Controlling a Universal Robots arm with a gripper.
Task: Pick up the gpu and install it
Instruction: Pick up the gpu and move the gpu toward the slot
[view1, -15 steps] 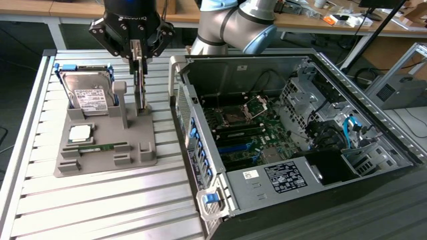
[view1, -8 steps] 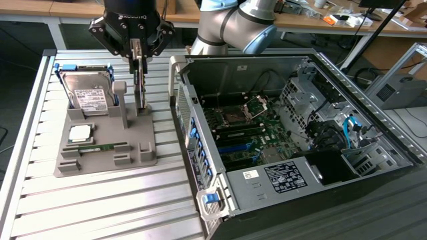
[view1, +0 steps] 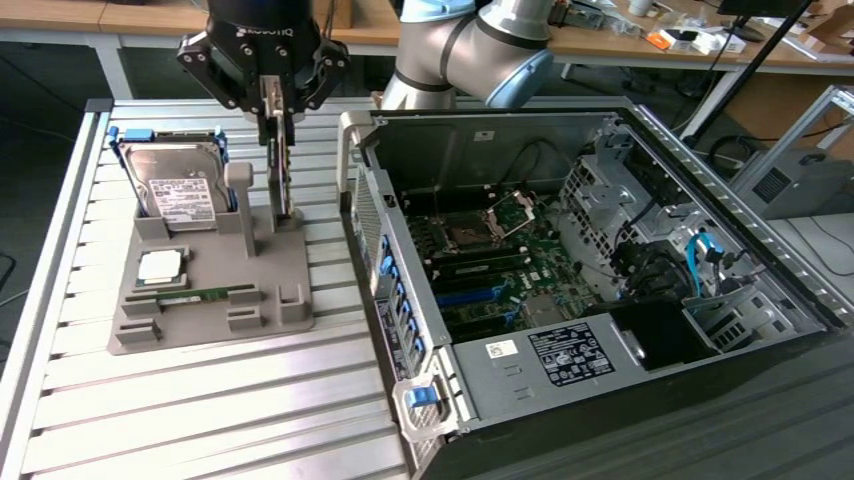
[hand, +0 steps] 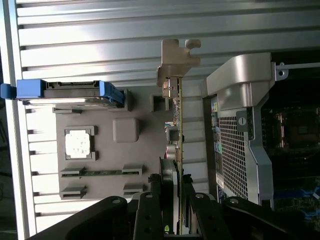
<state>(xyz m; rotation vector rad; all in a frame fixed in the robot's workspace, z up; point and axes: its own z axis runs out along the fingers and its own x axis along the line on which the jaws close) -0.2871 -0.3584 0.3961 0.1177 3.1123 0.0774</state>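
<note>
- gpu (view1: 278, 170) (hand: 179, 115): thin dark green card, standing upright on edge at the holder, on the side nearest the computer case. Its silver end bracket juts out beyond the holder's edge in the wrist view. Its upper part is clamped in the end effector. Whether its lower edge sits in the slot or has cleared it cannot be told.
- worktop (view1: 200, 400) (hand: 100, 30): ribbed aluminium surface carrying the holder and the computer case.
- computer case (view1: 467, 140) (hand: 245, 100): black and silver tower lying on its side with the side panel off. It takes up the exterior view's right, just beside the holder.
- motherboard (view1: 494, 260) (hand: 295, 130): green board on the case floor, with blue slots along one edge.
- arm (view1: 467, 40): grey and light blue jointed arm, reaching in from behind the case towards the holder.
- holder (view1: 267, 300) (hand: 150, 150): grey moulded block with several recesses, on the exterior view's left.
- end effector (view1: 274, 95) (hand: 178, 200): black, pointing straight down over the holder, with its jaws drawn in narrow, one against each face of the gpu.
- hard drive (view1: 180, 190) (hand: 70, 90): silver box with a white label and a blue frame, leaning upright at the holder's far end, apart from the gpu.
- processor chip (view1: 160, 265) (hand: 79, 144): square silver plate lying flat in its recess.
- memory stick (view1: 200, 296) (hand: 102, 172): narrow green strip lying in a groove near the holder's front edge.
</note>
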